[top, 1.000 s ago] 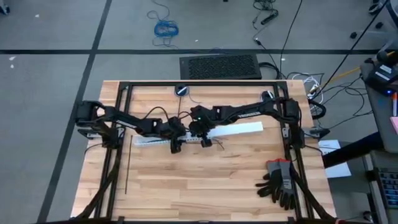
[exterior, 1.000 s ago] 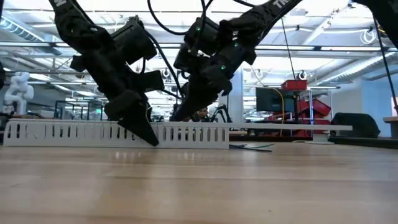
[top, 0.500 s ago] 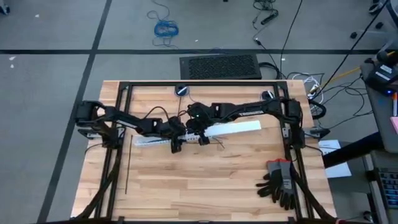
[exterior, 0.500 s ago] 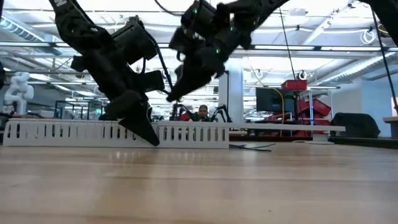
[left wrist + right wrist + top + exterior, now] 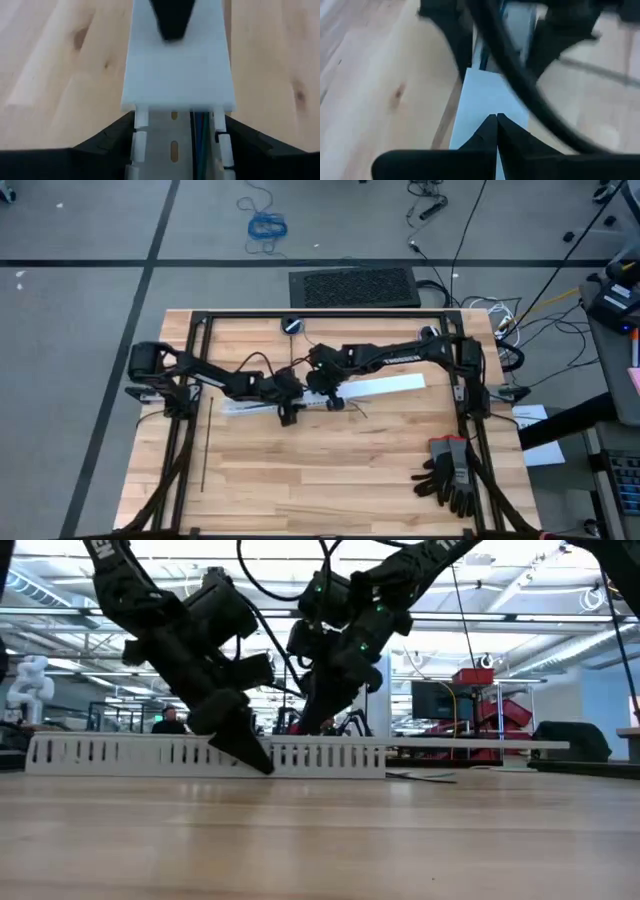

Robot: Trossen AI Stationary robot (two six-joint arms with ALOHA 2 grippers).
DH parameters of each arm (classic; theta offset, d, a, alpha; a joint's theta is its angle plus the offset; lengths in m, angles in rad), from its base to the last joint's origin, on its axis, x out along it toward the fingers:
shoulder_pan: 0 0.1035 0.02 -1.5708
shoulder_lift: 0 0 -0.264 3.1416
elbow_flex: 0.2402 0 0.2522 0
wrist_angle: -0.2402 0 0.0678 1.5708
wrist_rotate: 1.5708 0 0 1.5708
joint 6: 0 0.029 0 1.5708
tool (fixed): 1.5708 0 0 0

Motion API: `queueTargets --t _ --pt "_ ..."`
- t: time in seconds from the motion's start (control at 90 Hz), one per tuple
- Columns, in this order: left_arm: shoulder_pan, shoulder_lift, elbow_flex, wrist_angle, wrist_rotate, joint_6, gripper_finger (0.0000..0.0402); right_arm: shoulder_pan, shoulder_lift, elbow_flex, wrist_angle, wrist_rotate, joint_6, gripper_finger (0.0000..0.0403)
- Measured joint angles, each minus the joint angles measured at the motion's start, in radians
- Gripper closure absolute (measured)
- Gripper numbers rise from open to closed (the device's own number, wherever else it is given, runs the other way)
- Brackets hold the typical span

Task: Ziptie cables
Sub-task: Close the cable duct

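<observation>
Two robot arms reach over one wooden bench (image 5: 330,470), each ending in one hand: the left hand (image 5: 287,413) and the right hand (image 5: 331,396). One white slotted duct (image 5: 385,387) lies across the bench, with one flat white cover (image 5: 177,75) on it. One thin black ziptie (image 5: 206,442) lies near the bench's left side. One pair of grey gloves (image 5: 450,472) sits near the right corner. One person (image 5: 168,721) shows in the room behind.

Near half of the desk (image 5: 330,470) bare and open, gloves (image 5: 450,472) at its right corner, both arms crowding the white duct (image 5: 385,386) mid-desk, black strip (image 5: 205,442) lying left.
</observation>
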Motion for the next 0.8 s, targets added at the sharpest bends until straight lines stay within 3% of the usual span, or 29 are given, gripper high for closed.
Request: queueTargets --t 0.333,0.8 --pt "0.0 0.034 0.048 0.016 0.014 0.001 0.0165 0.008 0.026 0.001 0.044 -0.027 0.024 0.0403" --pt "0.001 -0.01 0.053 -0.02 0.065 -0.018 0.0105 0.01 0.026 0.001 0.04 -0.03 0.026 0.0403"
